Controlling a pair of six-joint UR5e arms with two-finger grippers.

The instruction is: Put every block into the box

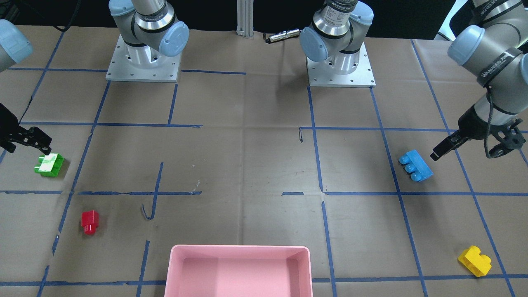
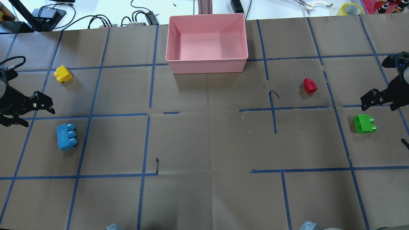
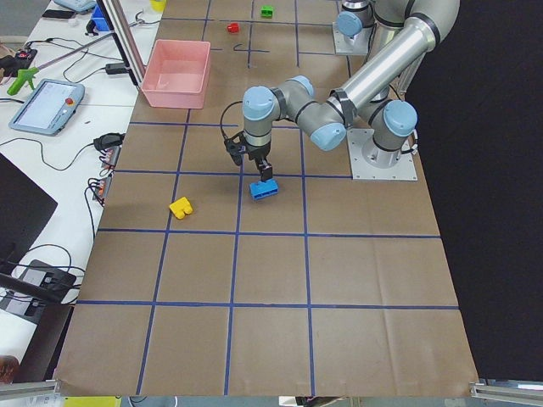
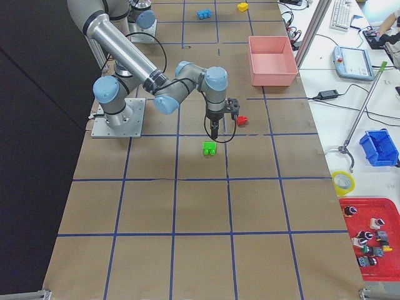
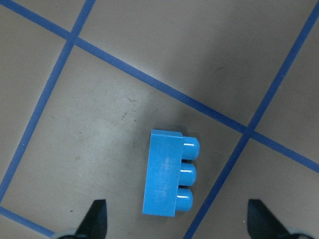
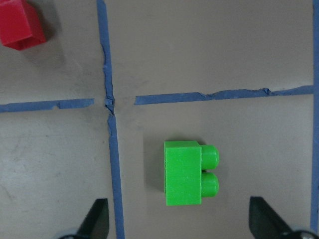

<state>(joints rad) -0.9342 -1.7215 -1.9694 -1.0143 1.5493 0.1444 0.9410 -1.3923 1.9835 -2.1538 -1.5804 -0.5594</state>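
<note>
You have the shallow pink plastic tray (image 2: 207,65), smooth and round-cornered, at the middle of the counter's edge on your side, with nothing in it. The glossy light blue three-stud brick (image 5: 167,174) lies on its side near the robot's left edge, below the left gripper (image 5: 177,226), whose fingers are spread wide. The green two-stud brick (image 6: 184,172) lies on its side near the right edge under the right gripper (image 6: 180,219), likewise spread. The small red brick (image 2: 309,85) and yellow brick (image 2: 63,74) sit nearer your edge, on brown paper (image 2: 204,143) with a blue tape grid.
</note>
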